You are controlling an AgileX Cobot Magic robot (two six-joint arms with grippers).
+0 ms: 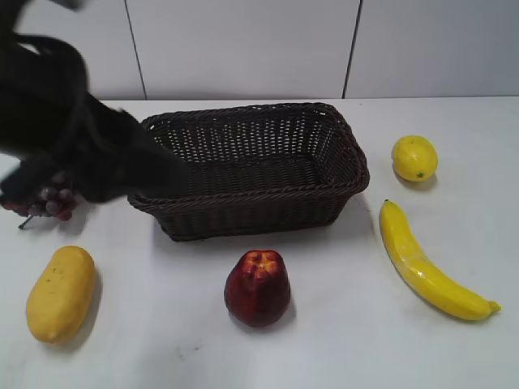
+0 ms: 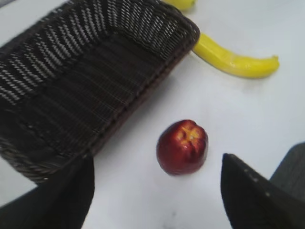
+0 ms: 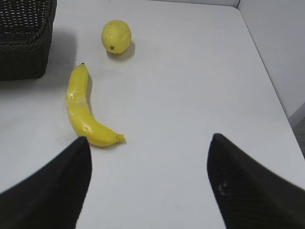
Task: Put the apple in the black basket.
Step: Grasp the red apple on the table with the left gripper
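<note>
one white tabletop (image 1: 340,340), reaching back to a pale panelled wall (image 1: 243,44); in the right wrist view, right edge dropping off beside that wall, with broad bare surface ahead of the right gripper (image 3: 147,191). one black basket (image 1: 251,166), rear centre, long sides running left to right, nothing inside, rim clear on the front and right, left end overlapped by the dark blur of the left arm (image 1: 73,121). one banana (image 1: 426,263), right of the basket, lying apart from it, curved, tip toward the near right. one long yellow fruit (image 1: 61,292), near left, well apart from everything else. one apple (image 1: 258,288), dark red with a yellow-orange dimpled top, standing on the tabletop just in front of the basket's front wall, not touching it, open surface on all sides. one lemon (image 1: 414,157), right rear, near the basket's right end and beyond the banana's stem. one grape bunch (image 1: 49,203), left of the basket, partly hidden under the arm. two grippers: left gripper (image 2: 157,191) spread wide, holding nothing, apple just beyond the gap between its fingers; right gripper likewise spread wide and holding nothing, banana's tip near its left finger (image 3: 52,191).
</note>
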